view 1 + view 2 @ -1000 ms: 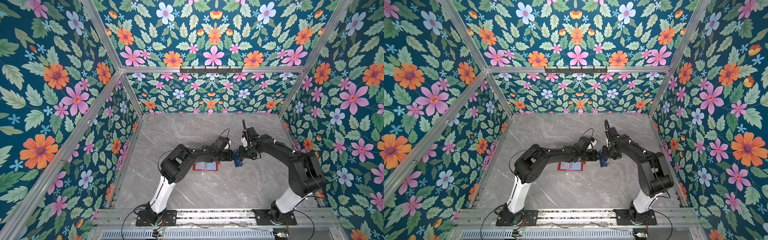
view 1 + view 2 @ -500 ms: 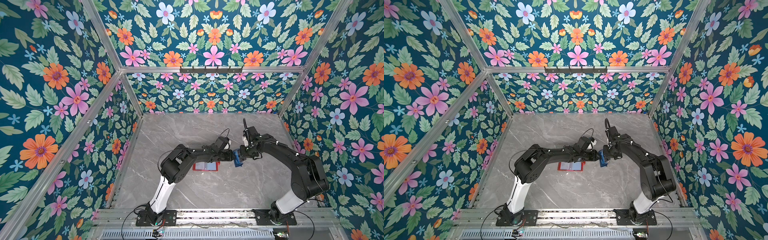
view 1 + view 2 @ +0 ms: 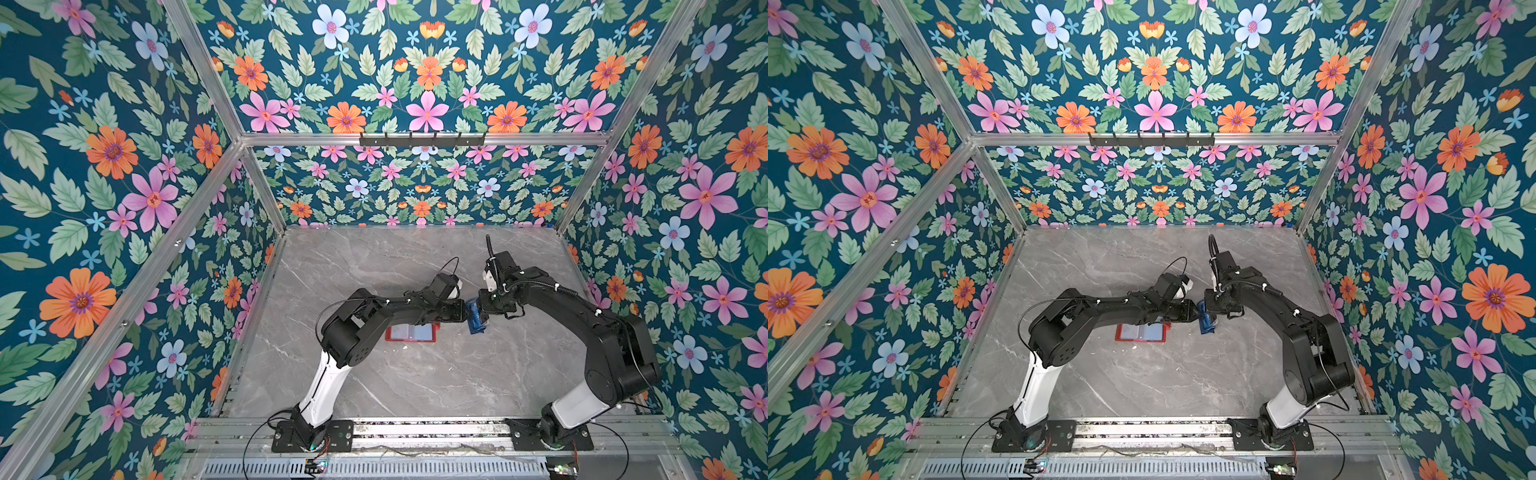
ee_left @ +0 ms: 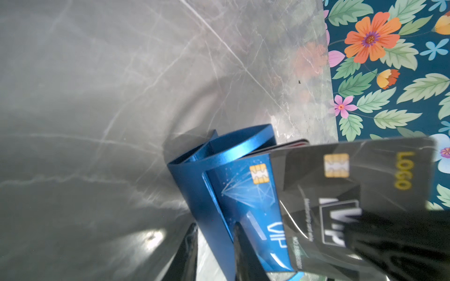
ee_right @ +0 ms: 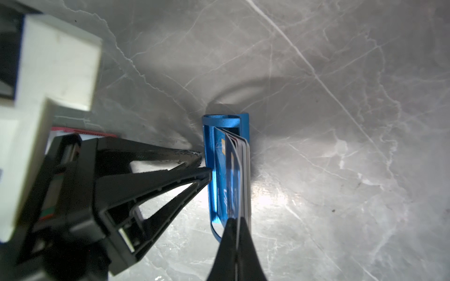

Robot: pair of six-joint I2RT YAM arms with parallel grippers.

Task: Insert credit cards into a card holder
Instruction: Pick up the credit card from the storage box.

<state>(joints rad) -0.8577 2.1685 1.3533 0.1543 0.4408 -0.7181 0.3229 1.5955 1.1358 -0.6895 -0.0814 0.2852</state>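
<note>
The red card holder (image 3: 411,332) lies open and flat on the table, partly under my left arm. To its right stands a small blue tray (image 3: 476,322) with several credit cards (image 5: 239,170) upright in it. My left gripper (image 4: 215,245) has its jaws either side of the tray's wall and holds it. My right gripper (image 5: 237,219) is shut on the edge of a black credit card (image 4: 341,185) that stands in front of a blue card (image 4: 250,194). In both top views the two grippers meet at the tray (image 3: 1206,322).
The grey marble table (image 3: 415,386) is walled in by floral panels on three sides. An aluminium rail (image 3: 415,428) with both arm bases runs along the front edge. A black hook bar (image 3: 422,139) hangs on the back wall.
My right gripper has closed on the black card in the tray. Both arms stay nearly where they were, and the left gripper's hold is the same.
</note>
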